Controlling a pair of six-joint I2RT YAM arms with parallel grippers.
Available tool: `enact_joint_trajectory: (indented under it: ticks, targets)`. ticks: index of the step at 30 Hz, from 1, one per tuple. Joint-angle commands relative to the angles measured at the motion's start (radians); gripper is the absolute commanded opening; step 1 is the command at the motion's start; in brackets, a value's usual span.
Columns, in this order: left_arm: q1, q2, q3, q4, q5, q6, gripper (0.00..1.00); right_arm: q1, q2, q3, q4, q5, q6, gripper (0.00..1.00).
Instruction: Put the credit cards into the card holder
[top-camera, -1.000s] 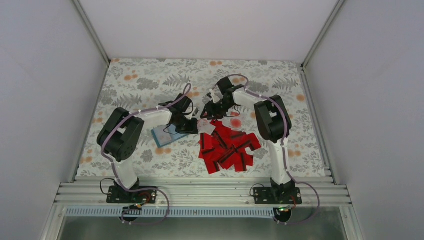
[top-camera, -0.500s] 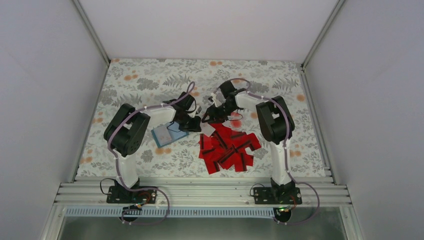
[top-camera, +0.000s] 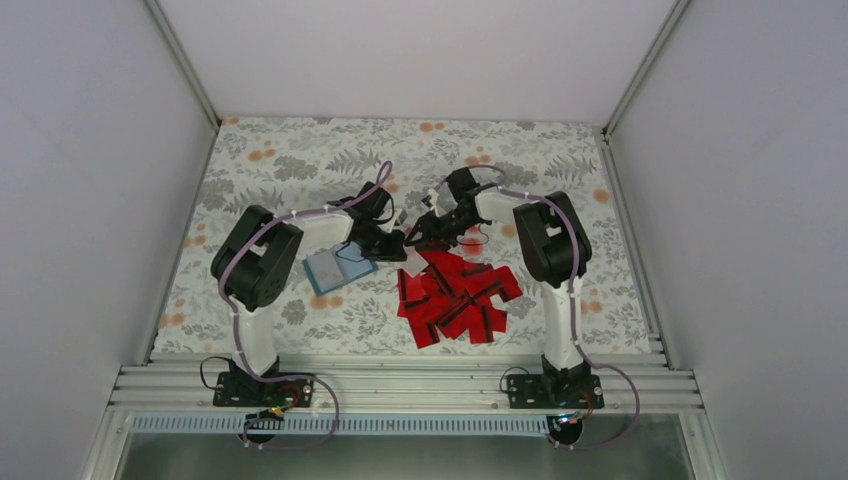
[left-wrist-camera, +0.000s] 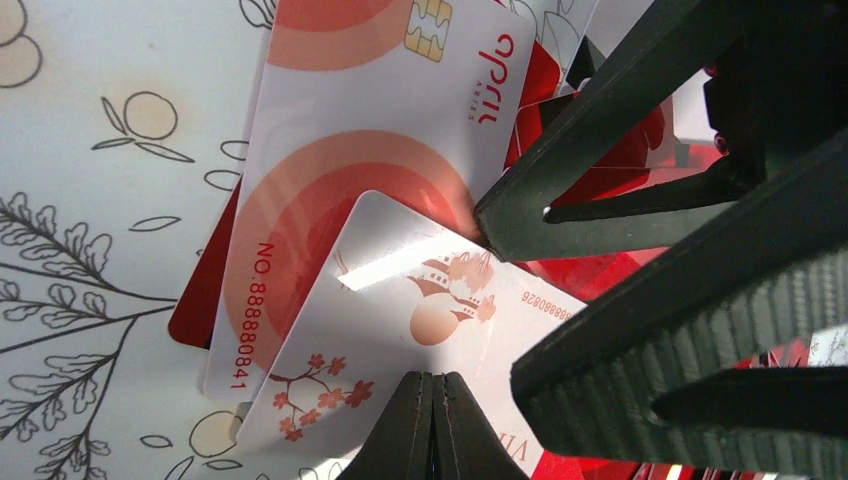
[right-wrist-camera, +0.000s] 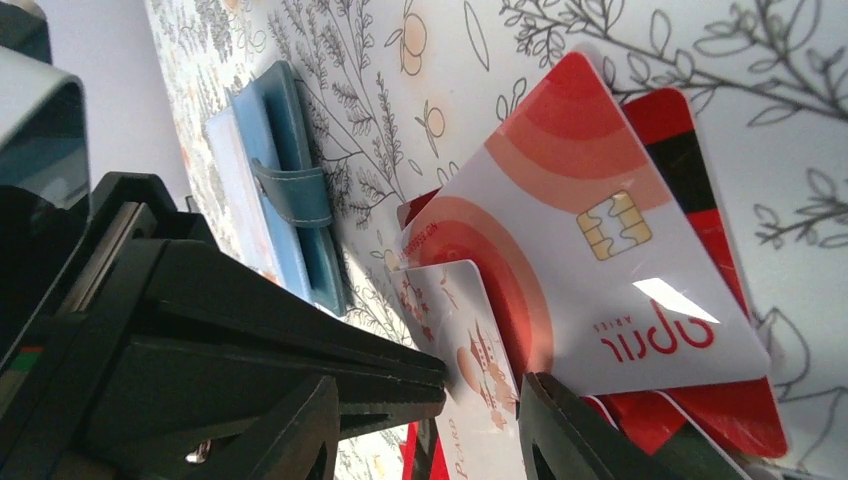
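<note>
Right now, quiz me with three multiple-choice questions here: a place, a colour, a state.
1. Seen from above, the card holder lies where? A left of the red card pile B right of it C on it
2. The card holder's colour? A red B teal-blue C black
3. The left gripper is? A wide open B shut C out of view
Answers: 1 A, it lies on the pile's left; 2 B, its cover is teal-blue; 3 B, its fingertips meet in the left wrist view.

The card holder (top-camera: 328, 268) lies left of the credit cards (top-camera: 455, 300).
</note>
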Motion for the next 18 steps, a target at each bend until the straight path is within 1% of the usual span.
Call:
enact_joint_trajectory:
  ticks: [1,4,7,13,18]
  targets:
    - [-0.001,0.010,-0.057,0.033,-0.032,0.015,0.02,0.020,-0.040,-0.046,0.033,-0.146,0.057,0.46]
    - [0.007,-0.025,-0.095,0.067,-0.032,0.009,0.02,0.020,-0.051,-0.062,0.048,-0.164,0.061,0.46]
    - [0.014,-0.082,-0.108,0.064,-0.045,0.013,0.02,0.020,-0.053,-0.065,0.032,-0.140,0.051,0.46]
    - [0.016,-0.189,-0.102,-0.021,-0.107,0.038,0.05,0.020,-0.024,-0.065,-0.013,-0.070,0.024,0.46]
    - [0.014,-0.235,-0.144,-0.066,-0.160,0.047,0.06,0.020,-0.005,-0.051,-0.053,-0.024,0.002,0.45]
